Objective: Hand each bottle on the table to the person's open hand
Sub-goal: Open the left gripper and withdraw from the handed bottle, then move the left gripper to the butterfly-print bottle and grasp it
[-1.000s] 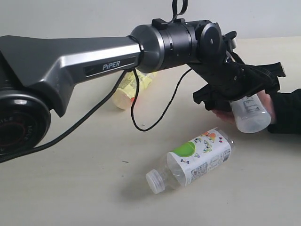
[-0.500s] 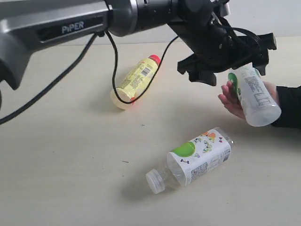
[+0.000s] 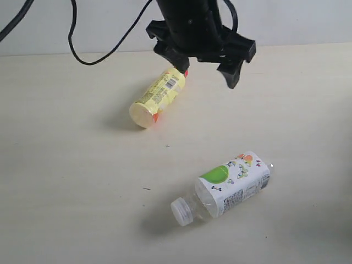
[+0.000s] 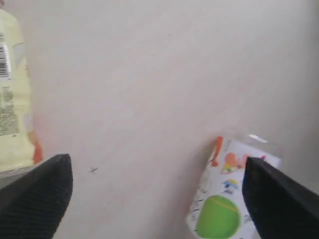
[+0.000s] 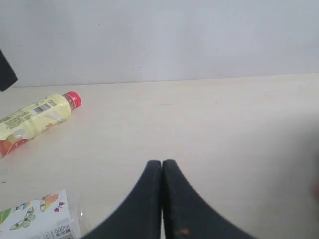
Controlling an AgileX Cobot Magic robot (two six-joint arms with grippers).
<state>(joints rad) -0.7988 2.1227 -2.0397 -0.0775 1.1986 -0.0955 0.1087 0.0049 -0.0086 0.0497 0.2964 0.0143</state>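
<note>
A yellow bottle (image 3: 158,98) with a red cap lies on its side on the cream table (image 3: 66,176). A white-capped bottle (image 3: 225,187) with a white-green label lies nearer the front. My left gripper (image 3: 204,71) hangs open and empty above the table, just right of the yellow bottle's cap. Its wrist view shows the yellow bottle (image 4: 12,114) and the labelled bottle (image 4: 227,199) to either side of the open left gripper (image 4: 159,199). My right gripper (image 5: 162,164) is shut on nothing, high over the table, with the yellow bottle (image 5: 37,117) and the labelled bottle (image 5: 35,216) off to one side. The other bottles and the person's hand are out of view.
A pale wall (image 3: 297,22) runs behind the table's far edge. A black cable (image 3: 99,49) hangs from the left arm above the table's back left.
The left gripper let go of a white-green bottle into the person's hand, then swung left towards the yellow bottle. The hand and that bottle have left the view.
</note>
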